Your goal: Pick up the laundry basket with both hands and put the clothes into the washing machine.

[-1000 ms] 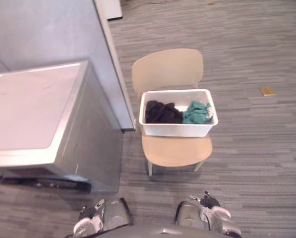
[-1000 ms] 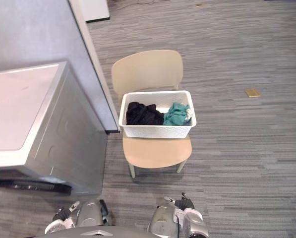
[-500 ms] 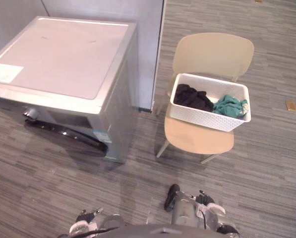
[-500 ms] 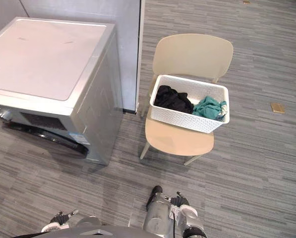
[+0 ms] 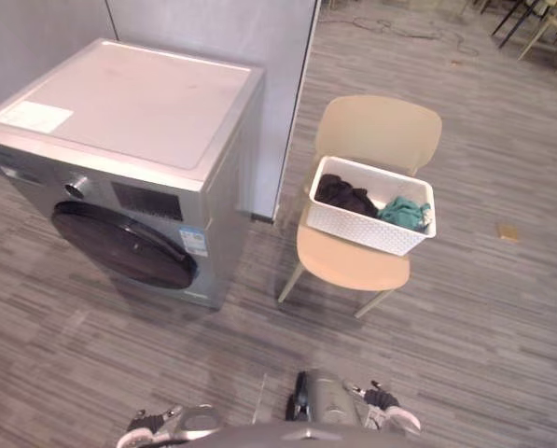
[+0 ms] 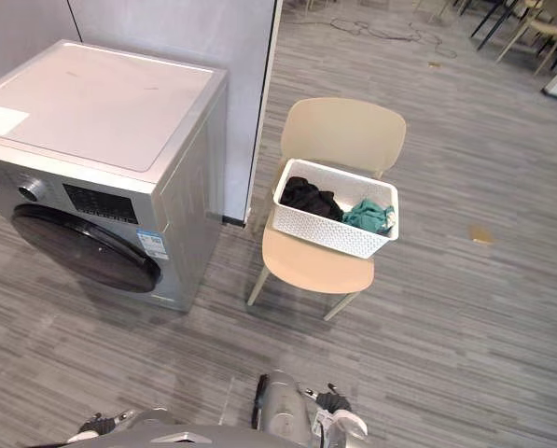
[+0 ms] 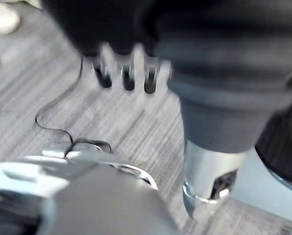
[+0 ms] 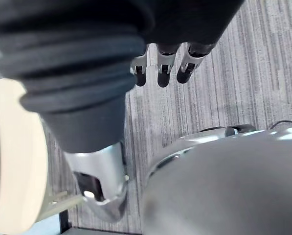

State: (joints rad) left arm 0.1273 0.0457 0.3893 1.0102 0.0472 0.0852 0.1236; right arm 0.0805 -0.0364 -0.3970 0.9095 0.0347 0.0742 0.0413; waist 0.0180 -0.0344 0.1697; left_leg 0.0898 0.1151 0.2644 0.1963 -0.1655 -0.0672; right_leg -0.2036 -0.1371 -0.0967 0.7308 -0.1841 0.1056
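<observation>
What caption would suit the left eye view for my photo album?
White laundry basket of dark and teal clothes on a beige chair beside a closed silver washing machine.

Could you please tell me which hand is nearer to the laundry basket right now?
Right. The right hand hangs over the floor near the chair bearing the laundry basket; the left hand hangs farther off, on the washing machine's side.

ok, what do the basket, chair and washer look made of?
Laundry basket: likely white plastic, matt, by its fine perforated wall.
Chair: smooth beige shells for seat and back, plastic or moulded ply, cannot tell.
Washing machine: silver-grey casing with a metallic sheen, likely painted metal; dark glossy door, probably tinted plastic or glass.
</observation>
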